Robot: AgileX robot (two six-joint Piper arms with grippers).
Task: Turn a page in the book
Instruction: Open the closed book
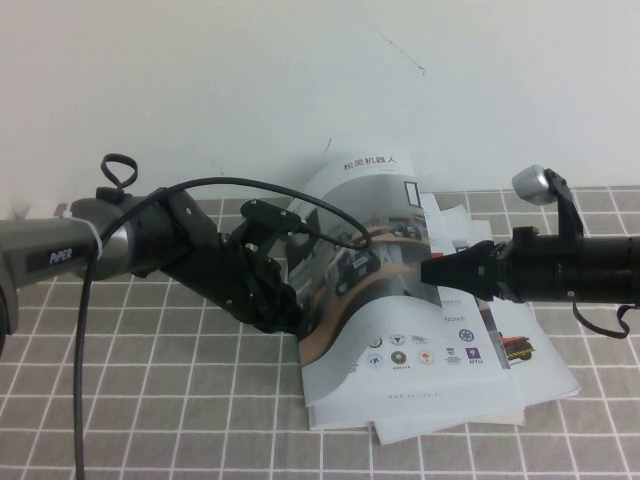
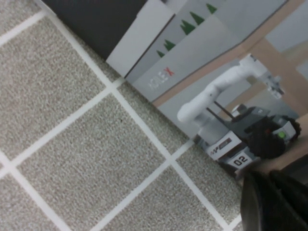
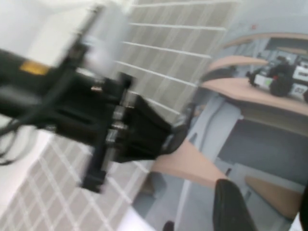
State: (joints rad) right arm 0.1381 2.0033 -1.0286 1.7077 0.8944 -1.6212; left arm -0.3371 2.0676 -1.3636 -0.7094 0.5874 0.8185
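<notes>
I've got the left gripper [image 1: 290, 318] clamped on the page [image 1: 345, 255], arched above the book [image 1: 440, 385], while the right gripper [image 1: 432, 270] hovers over its right side, fingers unreadable.

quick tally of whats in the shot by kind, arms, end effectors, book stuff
robot arms: 2
end effectors: 2, the left end effector at the left edge of the lifted page, the right end effector at its right side
the book: 1, its page curled up
printed sheets beneath it: number cannot be told, counted as 1 stack
total: 6
</notes>
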